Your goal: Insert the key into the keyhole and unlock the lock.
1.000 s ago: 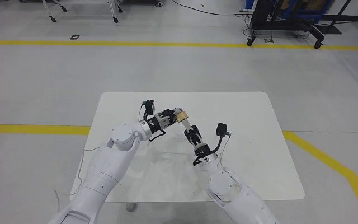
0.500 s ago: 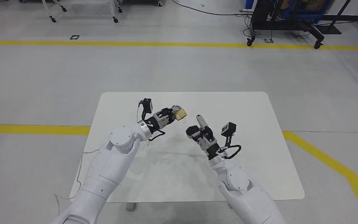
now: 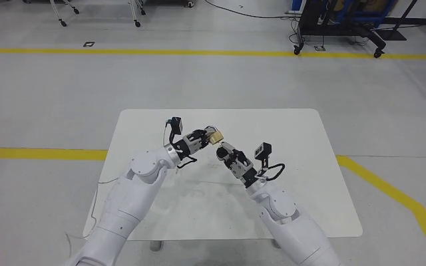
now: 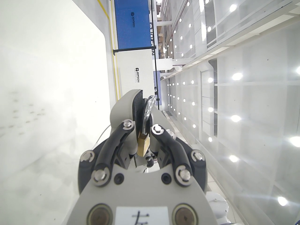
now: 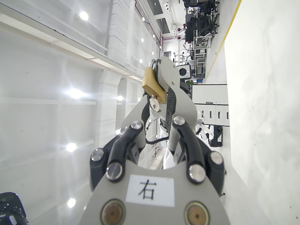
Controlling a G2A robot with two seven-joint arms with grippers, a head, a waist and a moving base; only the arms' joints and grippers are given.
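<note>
Hanging above the middle of the white table (image 3: 299,133), the left gripper (image 3: 210,135) holds the brass lock (image 3: 215,138) in the top view. The right gripper (image 3: 222,149) sits just beside it, pointing at the lock, and the key is too small to make out from here. Around the table the grey floor carries yellow lines (image 3: 200,52). A dark wheeled frame (image 3: 346,30) stands well beyond the table, and castored legs (image 3: 63,16) show at the far edge. In the left wrist view the left gripper's fingers (image 4: 127,111) are pressed together on the lock's silver shackle (image 4: 148,111). The brass body lies back between the black links (image 4: 112,141) toward the wrist, and fingers and links block much of the lock from sight. Behind it stand a blue panel (image 4: 132,22) and a white cabinet (image 4: 138,76). In the right wrist view the lock hangs tilted close in front of the right gripper. The silver key (image 5: 154,105) sticks out of its bottom end, round head toward the camera. This gripper is still closing and does not yet have hold of the key. Beyond are desks with dark chairs (image 5: 201,8) and a white drawer unit (image 5: 211,108) past the table's edge.
</note>
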